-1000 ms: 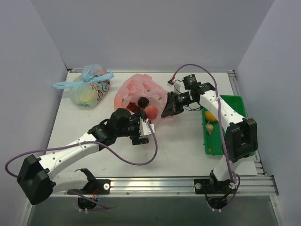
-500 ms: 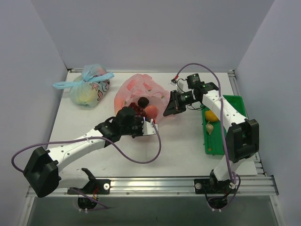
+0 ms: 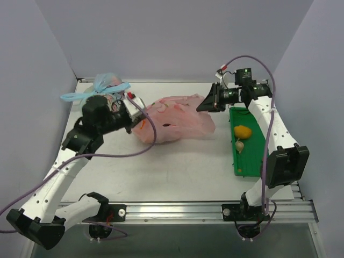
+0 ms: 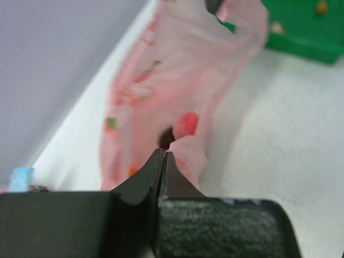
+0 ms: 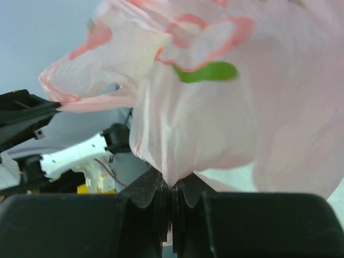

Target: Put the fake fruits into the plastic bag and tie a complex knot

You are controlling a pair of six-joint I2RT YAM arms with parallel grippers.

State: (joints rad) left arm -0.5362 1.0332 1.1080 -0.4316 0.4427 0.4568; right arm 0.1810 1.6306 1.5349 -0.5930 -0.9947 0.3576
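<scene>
1. So, my left gripper is pinched tight on a fold of the plastic bag at its left end. The jaws are fully together with only thin pink film between them.
2. My right gripper is clamped the same way on the bag's right end, up by the back corner of the green tray.
3. The bag lies stretched over the table between my two grips. Through the film, my left wrist view shows a red fruit with a dark lump just beside it, both close to my left pinch.
4. A yellow-orange fruit and a pale piece lie in the tray, so I judge the filling unfinished. I cannot tell whether I hold handle loops or plain film.
5. To do this stretch well, I'd pull evenly from both sides and only until the slack goes. The film looks thin, and I expect it would tear or slip out of a shallow pinch.
6. I'd hold both ends higher than the middle, so the fruit inside rolls to the belly and not toward an opening.
7. My left arm is close to the pale blue bag. I'd draw away from it, not across it.
</scene>
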